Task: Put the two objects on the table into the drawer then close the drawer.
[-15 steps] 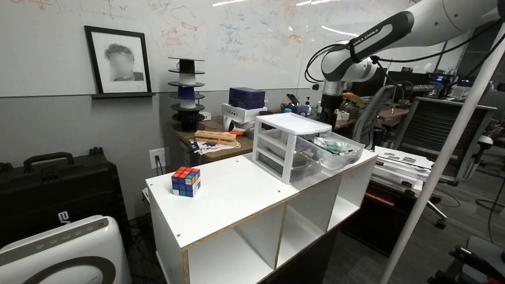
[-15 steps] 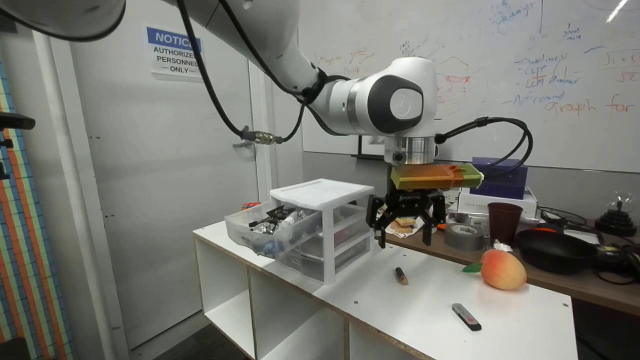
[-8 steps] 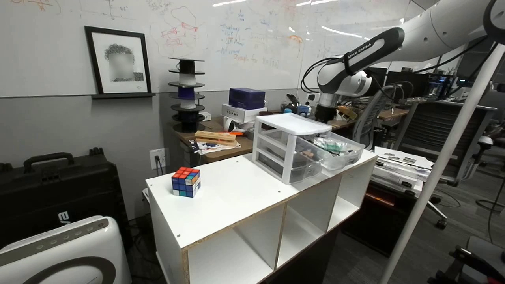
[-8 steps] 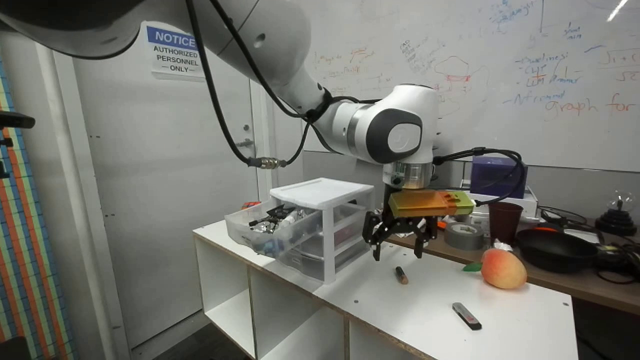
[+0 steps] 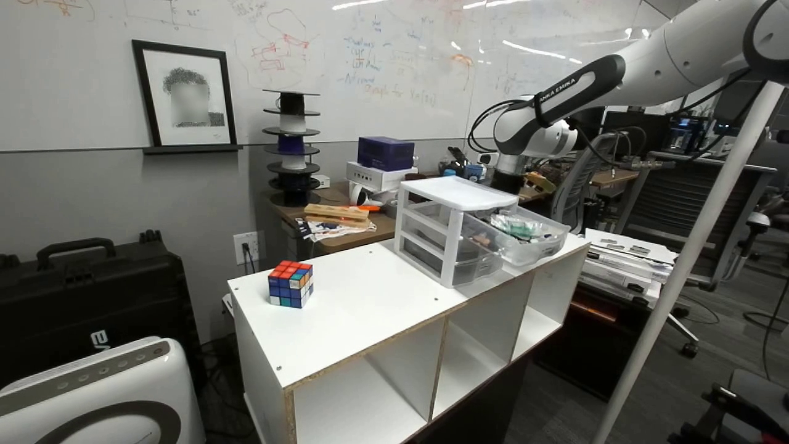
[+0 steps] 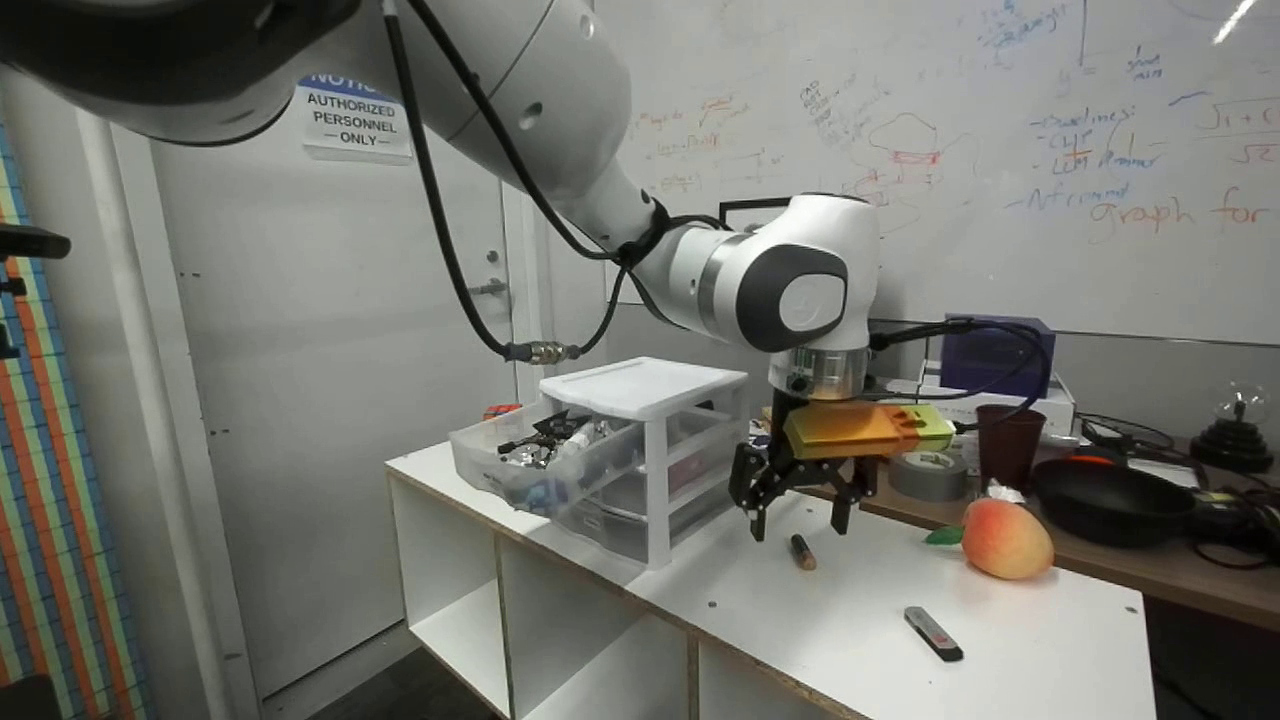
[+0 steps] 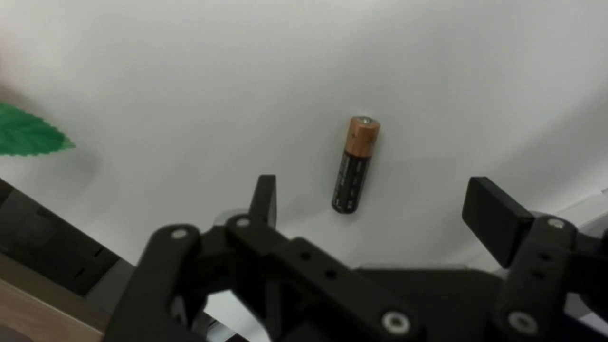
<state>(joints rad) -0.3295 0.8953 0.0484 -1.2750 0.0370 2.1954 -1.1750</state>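
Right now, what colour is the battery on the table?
The battery is black with a copper-coloured end; the wrist view shows it best.

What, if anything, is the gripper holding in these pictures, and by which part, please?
Nothing is held: the gripper stands open, and the battery lies on the white tabletop, clear of both fingers.

Your arm (image 6: 575, 135): white, extended from the left in an exterior view. Your gripper (image 6: 798, 532): black, pointing down, jaws wide apart.
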